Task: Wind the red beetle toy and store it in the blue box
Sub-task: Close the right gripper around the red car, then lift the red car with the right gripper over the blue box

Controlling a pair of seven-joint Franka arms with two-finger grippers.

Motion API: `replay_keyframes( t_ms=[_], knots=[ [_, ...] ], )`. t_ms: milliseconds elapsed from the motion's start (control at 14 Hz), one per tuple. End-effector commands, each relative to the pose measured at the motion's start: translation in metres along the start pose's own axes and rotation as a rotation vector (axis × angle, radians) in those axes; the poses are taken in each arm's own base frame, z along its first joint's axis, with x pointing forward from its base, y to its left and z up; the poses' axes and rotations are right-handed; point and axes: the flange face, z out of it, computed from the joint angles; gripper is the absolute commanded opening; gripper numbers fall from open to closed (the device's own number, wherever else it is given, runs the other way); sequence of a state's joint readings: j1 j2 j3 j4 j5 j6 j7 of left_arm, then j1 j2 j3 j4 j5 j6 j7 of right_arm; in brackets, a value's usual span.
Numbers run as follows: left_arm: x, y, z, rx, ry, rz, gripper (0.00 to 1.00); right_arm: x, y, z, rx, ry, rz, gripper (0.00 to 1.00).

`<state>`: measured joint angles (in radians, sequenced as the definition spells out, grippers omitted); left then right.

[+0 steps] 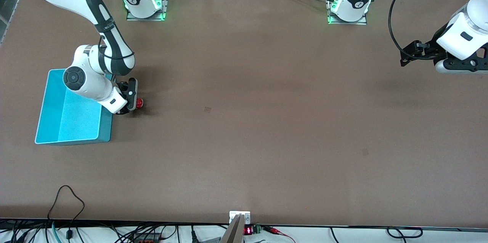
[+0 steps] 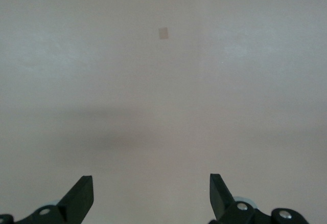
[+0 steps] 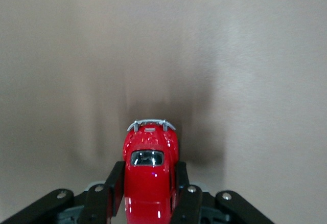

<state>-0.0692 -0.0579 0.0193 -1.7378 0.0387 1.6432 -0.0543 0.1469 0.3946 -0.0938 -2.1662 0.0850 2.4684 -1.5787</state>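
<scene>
A: Where is the tiny glossy red beetle toy (image 3: 149, 175) with the rounded body and dark windows?

B: Pinched between the two black fingers (image 3: 113, 189) of the right gripper (image 1: 134, 103), which presses on both of its flanks. It sits low over the brown table (image 1: 244, 121), just beside the blue box (image 1: 49, 121), at about three o'clock from the box's wall in the front view. Whether its wheels touch the table I cannot tell.

A: And the box itself?

B: A light turquoise rectangular plastic bin with thin tall walls, at the right arm's end of the table. The right arm's white wrist hangs over its corner.

A: The other arm?

B: It waits. The left gripper (image 2: 152, 196) hangs over bare table at the left arm's end, its jaws spread wide and holding nothing. A small darker square patch (image 2: 163, 33) on the table lies at twelve o'clock from its fingertips in the left wrist view.
</scene>
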Motion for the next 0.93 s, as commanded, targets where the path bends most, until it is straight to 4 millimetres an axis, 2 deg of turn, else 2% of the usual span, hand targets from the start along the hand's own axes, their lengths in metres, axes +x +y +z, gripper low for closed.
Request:
replay_keyframes(
  t_ms=[0, 143, 286, 500, 571, 714, 857],
  knots=[
    [0.002, -0.005, -0.004, 0.020, 0.038, -0.010, 1.00, 0.008, 0.015, -0.044, -0.088, 0.031, 0.046, 0.18],
    [0.001, -0.008, -0.003, 0.019, 0.030, -0.003, 1.00, 0.028, 0.031, -0.080, -0.149, 0.072, 0.088, 0.17],
    [0.000, -0.007, -0.003, 0.021, 0.019, 0.002, 1.00, 0.038, 0.039, -0.108, -0.177, 0.197, 0.310, 0.17],
    [-0.006, -0.003, 0.002, 0.022, -0.031, 0.007, 1.00, 0.037, 0.047, -0.126, -0.157, 0.305, 0.660, 0.14],
    [-0.007, 0.001, 0.002, 0.023, -0.035, 0.013, 1.00, 0.032, 0.050, -0.131, -0.149, 0.318, 0.791, 0.14],
    [-0.012, 0.026, 0.001, 0.031, -0.051, 0.044, 1.00, 0.010, 0.053, -0.133, -0.143, 0.321, 0.972, 0.14],
    [-0.017, 0.041, 0.001, 0.043, -0.073, 0.076, 1.00, -0.019, 0.051, -0.130, -0.102, 0.307, 1.138, 0.13]
  ],
)
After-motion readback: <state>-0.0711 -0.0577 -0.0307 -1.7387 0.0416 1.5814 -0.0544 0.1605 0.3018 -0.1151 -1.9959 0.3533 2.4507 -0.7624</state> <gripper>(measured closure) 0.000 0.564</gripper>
